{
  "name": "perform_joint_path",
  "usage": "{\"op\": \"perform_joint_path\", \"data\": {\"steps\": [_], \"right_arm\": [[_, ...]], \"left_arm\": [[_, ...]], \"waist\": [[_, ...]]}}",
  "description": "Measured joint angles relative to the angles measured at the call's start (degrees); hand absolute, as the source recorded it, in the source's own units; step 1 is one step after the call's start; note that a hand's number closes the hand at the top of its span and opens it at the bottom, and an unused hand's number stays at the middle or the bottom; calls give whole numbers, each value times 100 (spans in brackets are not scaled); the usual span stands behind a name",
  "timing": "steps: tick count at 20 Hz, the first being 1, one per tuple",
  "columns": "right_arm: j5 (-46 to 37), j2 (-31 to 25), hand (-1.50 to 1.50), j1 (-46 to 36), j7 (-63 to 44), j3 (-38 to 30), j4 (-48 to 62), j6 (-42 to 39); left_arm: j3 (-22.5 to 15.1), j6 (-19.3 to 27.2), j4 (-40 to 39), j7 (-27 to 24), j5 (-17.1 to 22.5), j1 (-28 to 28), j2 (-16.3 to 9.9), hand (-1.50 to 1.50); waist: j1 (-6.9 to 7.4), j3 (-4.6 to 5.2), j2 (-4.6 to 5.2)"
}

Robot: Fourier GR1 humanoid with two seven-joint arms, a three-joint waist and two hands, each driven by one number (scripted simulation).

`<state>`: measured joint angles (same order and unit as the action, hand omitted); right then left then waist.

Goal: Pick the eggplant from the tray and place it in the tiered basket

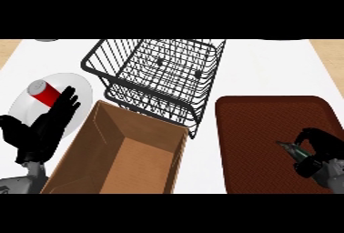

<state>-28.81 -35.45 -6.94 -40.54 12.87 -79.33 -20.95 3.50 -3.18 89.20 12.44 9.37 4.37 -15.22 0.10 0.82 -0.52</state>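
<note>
Right hand curled round the eggplant over the tray, left hand idle at the left edge.

At the far left the left hand (42,129) stands with fingers straight and up, in front of a plate (75,84) that carries a red and silver can (43,92) lying tilted in the upper left. Just right of it, at lower centre, sits an open brown box (118,157). Above and behind the box, at upper centre, the black wire basket (158,73) leans toward the box's far corner. At the right lies the dark red tray (265,141); over its lower right part the right hand (321,152) has its fingers closed round the eggplant (295,151), whose greenish stem end pokes out to the left, the rest hidden by the hand.
</note>
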Motion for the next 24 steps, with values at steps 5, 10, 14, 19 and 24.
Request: {"op": "perform_joint_path", "data": {"steps": [5,10,14,19,24], "right_arm": [[-533,-137,150,151,609,116,-137,347],[-1166,-398,150,290,1515,247,-533,1163],[-1394,-487,150,412,2041,-31,-934,2064],[-926,-107,150,326,2380,-503,-1807,2823],[-280,105,150,265,2382,-884,-3011,2919]], "left_arm": [[-22,55,78,127,-80,38,56,0],[-92,66,35,-56,-173,-76,168,0],[12,-9,87,-57,-102,-183,89,0],[5,80,86,3,-163,-142,131,0],[34,59,152,78,-133,-135,117,0]], "waist": [[-20,-12,1],[-36,-63,26],[-73,-79,19],[-145,-84,3],[-131,-81,5]]}}
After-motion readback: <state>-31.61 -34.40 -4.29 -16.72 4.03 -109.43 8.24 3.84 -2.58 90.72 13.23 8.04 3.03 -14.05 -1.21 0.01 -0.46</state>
